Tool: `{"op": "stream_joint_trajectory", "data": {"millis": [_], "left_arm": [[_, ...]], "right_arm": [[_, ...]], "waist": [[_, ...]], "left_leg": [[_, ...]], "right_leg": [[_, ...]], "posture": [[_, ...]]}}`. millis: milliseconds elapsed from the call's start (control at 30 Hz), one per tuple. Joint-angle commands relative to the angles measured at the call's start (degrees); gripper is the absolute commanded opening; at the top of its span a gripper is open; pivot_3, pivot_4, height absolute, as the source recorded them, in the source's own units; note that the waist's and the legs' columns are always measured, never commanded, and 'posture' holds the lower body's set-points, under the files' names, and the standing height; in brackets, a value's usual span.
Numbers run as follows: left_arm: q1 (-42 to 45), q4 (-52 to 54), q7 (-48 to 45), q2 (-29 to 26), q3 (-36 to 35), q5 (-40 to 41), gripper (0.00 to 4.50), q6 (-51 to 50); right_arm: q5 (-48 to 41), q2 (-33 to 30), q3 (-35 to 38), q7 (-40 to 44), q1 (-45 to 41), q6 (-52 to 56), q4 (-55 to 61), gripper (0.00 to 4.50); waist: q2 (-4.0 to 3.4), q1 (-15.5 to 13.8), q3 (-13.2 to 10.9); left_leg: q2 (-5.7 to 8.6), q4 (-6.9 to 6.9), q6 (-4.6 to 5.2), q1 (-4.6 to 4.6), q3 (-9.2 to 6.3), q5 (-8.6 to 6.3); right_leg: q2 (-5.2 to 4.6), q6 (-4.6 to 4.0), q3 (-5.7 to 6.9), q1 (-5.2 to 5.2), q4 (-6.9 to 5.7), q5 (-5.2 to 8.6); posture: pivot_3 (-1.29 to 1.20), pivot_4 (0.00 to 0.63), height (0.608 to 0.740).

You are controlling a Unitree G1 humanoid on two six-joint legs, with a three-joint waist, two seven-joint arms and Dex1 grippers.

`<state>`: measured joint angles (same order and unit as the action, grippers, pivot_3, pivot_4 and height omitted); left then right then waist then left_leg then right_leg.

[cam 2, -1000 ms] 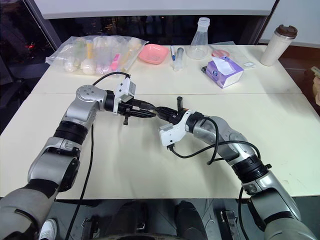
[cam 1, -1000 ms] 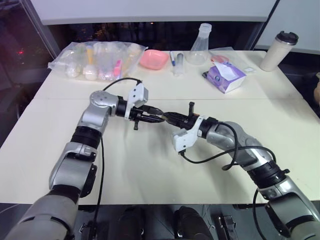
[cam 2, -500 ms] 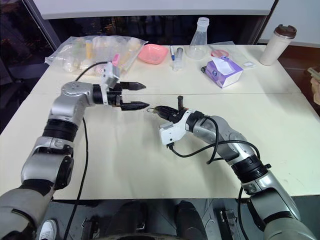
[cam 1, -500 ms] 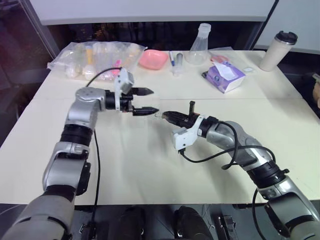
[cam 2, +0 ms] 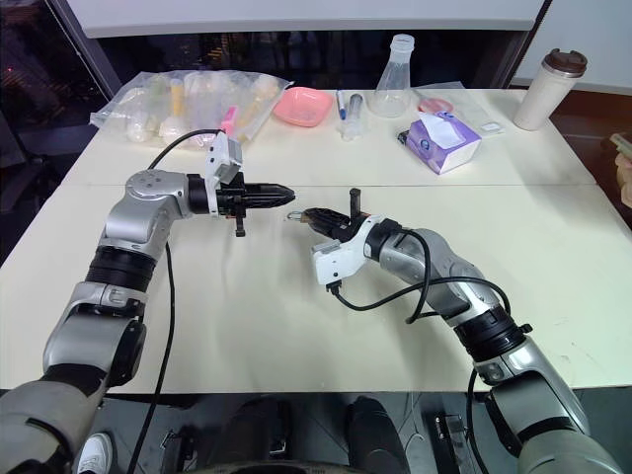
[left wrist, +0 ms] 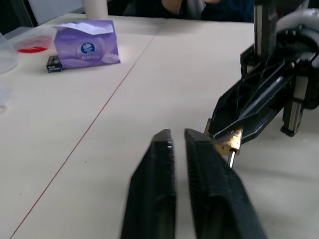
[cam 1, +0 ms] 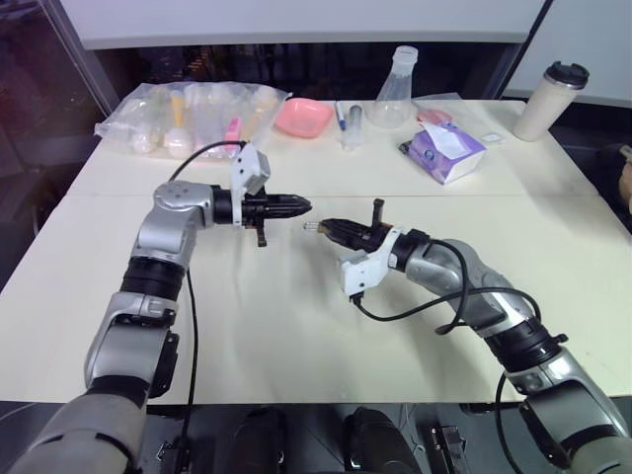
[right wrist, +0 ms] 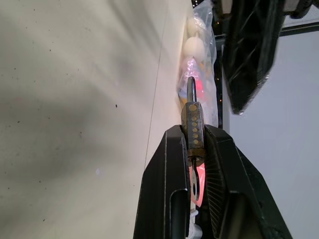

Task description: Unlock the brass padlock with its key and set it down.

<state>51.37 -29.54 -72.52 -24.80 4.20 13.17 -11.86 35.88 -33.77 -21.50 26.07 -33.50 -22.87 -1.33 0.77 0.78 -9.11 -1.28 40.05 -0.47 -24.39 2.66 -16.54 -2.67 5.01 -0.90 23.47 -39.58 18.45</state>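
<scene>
No legible writing noted. Brass padlock (right wrist: 193, 128) clamped in right hand (cam 1: 326, 227), held above worktop (cam 1: 296, 326). Left hand (cam 1: 301, 205) clenched, empty, just beside padlock. Shackle seen in right wrist view.

Brass padlock (right wrist: 193, 124): dull golden metal body, pitted face, smooth silver metal shackle. Key (right wrist: 196, 180): thin grey metal. Right gripper (right wrist: 192, 144): matt black plastic fingers. Left gripper (left wrist: 178, 137): 2 black fingers, ribbed inner faces. Surface (cam 1: 296, 336): matt cream, smooth, lightly speckled. Tissue pack (cam 1: 446, 151): glossy purple wrapper. Bowl (cam 1: 302, 117): smooth pink plastic. Bag (cam 1: 188, 118): clear crinkled film. Flask (cam 1: 392, 91): clear, glossy.
</scene>
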Motion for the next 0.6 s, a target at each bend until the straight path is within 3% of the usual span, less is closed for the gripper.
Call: {"op": "stream_joint_trajectory", "data": {"millis": [33,600], "left_arm": [[0.6,0.1,-0.1,0.0,0.1,0.1,0.24,1.0],[-2.6,4.3,-5.4,-2.0,2.6,0.5,0.24,-1.5]], "right_arm": [[-1.0,0.1,1.7,-0.1,-0.8,0.0,1.8,0.00],[-1.3,0.1,1.8,0.4,-1.0,0.7,1.9,0.00]], "waist": [[0.00,0.0,0.0],[0.00,0.0,0.0]], "left_leg": [[0.00,0.00,0.00,0.00,0.00,0.00],[-0.01,0.00,0.00,0.00,0.00,0.00]], "right_leg": [[0.00,0.00,0.00,0.00,0.00,0.00],[0.01,0.00,0.00,0.00,0.00,0.00]], "posture": [[0.00,0.150,0.715],[0.00,0.150,0.715]]}}
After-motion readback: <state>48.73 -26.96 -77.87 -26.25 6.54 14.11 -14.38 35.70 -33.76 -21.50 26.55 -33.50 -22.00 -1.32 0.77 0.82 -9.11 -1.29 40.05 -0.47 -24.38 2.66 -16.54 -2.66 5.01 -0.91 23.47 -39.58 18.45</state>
